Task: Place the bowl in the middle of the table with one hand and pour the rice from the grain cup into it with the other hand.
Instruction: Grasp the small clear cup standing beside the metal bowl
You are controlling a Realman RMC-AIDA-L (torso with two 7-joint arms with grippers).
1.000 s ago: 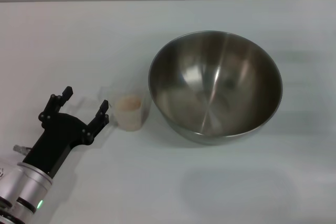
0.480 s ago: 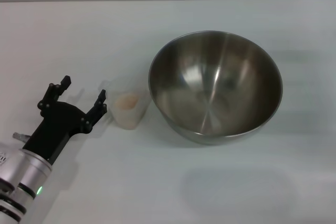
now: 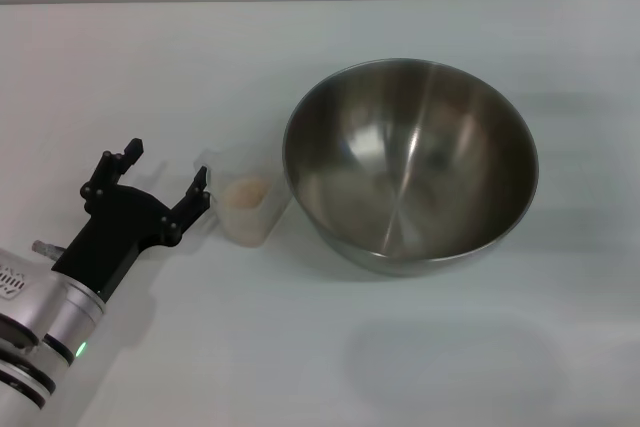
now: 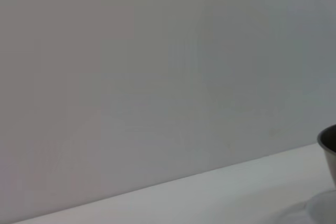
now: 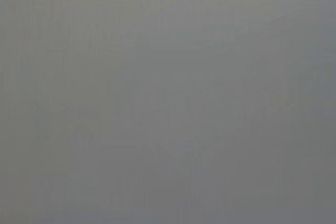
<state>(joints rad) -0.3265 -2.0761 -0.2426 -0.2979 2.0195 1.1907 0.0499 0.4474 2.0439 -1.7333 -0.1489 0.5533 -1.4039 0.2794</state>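
Left gripper [image 3: 163, 182]: lower left of the head view, fingers spread, empty, just beside the cup.
Grain cup [image 3: 247, 209]: left of centre, upright on the table [image 3: 150, 67]; likely light, thin, slippery; grip its side.
Rice [image 3: 244, 194]: loose inside; spills if tilted.
Bowl [image 3: 410, 162]: centre-right, empty, rigid.
Right gripper: unseen.

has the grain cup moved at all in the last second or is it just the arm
Yes. The grain cup has turned and shifted slightly beside the bowl. The open left end effector also shifted slightly, its fingertips ending a bit farther up the table.
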